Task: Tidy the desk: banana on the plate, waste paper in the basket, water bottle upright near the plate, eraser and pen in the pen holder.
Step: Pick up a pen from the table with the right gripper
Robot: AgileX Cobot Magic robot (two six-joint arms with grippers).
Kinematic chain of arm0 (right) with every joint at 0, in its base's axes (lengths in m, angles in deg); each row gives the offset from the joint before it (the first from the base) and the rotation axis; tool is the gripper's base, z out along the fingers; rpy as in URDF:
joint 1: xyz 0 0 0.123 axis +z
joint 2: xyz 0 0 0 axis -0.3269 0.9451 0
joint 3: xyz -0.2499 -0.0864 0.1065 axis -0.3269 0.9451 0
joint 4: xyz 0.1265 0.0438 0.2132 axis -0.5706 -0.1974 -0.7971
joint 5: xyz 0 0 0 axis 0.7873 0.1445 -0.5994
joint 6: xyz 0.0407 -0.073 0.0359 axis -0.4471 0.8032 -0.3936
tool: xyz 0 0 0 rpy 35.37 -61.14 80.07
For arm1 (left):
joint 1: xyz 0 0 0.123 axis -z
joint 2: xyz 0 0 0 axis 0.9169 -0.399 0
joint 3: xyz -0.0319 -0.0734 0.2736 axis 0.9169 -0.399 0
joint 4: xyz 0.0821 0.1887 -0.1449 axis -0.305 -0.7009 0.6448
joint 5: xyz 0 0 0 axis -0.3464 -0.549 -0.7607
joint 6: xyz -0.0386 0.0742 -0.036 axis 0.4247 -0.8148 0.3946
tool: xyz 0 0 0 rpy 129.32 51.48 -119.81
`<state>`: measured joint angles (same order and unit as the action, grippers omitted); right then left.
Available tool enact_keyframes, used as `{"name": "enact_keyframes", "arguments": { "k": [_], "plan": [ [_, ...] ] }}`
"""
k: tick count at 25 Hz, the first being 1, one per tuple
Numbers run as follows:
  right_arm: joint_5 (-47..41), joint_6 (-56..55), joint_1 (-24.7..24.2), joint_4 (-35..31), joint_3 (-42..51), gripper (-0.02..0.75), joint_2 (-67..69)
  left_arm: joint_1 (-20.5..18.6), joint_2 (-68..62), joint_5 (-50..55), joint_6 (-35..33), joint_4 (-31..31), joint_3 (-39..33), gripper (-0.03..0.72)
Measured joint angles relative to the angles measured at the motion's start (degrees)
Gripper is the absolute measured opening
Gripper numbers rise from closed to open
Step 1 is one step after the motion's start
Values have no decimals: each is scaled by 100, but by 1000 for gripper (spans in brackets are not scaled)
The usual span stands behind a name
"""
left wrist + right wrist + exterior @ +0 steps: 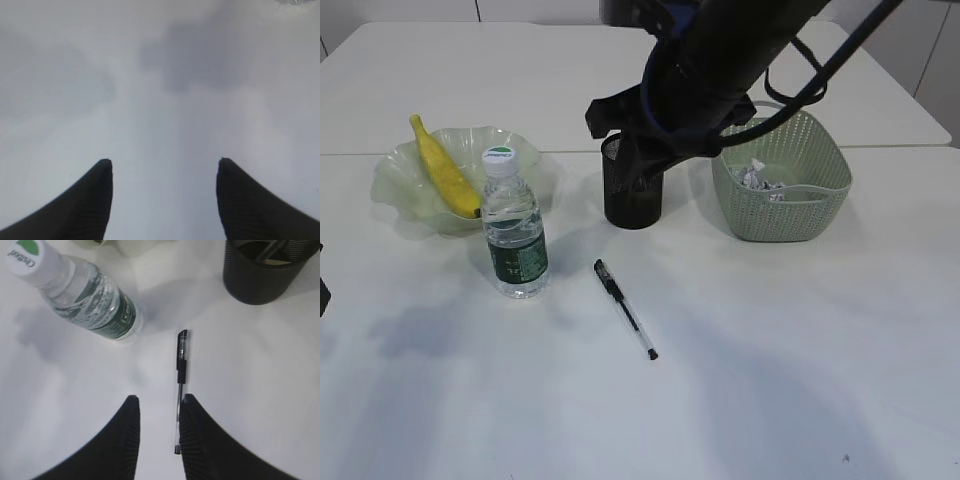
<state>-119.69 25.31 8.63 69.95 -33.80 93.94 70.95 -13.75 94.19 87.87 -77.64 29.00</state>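
Observation:
A black pen (625,308) lies on the white table in front of the black mesh pen holder (633,200). The banana (445,170) lies on the pale green plate (400,195). The water bottle (515,235) stands upright next to the plate. Crumpled waste paper (760,180) sits in the green basket (785,215). My right gripper (157,399) is open and empty above the pen (181,370), whose lower end lies along the right finger's inner edge. My left gripper (162,162) is open over bare table. No eraser is plainly seen.
My right arm (720,70) reaches from the back right across the pen holder (265,275) and hides its rim. The bottle (90,300) stands left of the pen. The table's front half is bare white surface.

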Motion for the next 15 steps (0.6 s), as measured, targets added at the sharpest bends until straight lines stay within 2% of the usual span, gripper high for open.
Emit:
{"name": "enact_keyframes", "arguments": {
  "k": [9, 15],
  "plan": [
    [-299, -231, 103, 73, -47, 221, 611, 0, 0, -72, 0, 12, 0, 457],
    [-311, -231, 215, 107, -301, 263, 1101, 0, 0, -72, 0, 23, 0, 457]
  ]
}}
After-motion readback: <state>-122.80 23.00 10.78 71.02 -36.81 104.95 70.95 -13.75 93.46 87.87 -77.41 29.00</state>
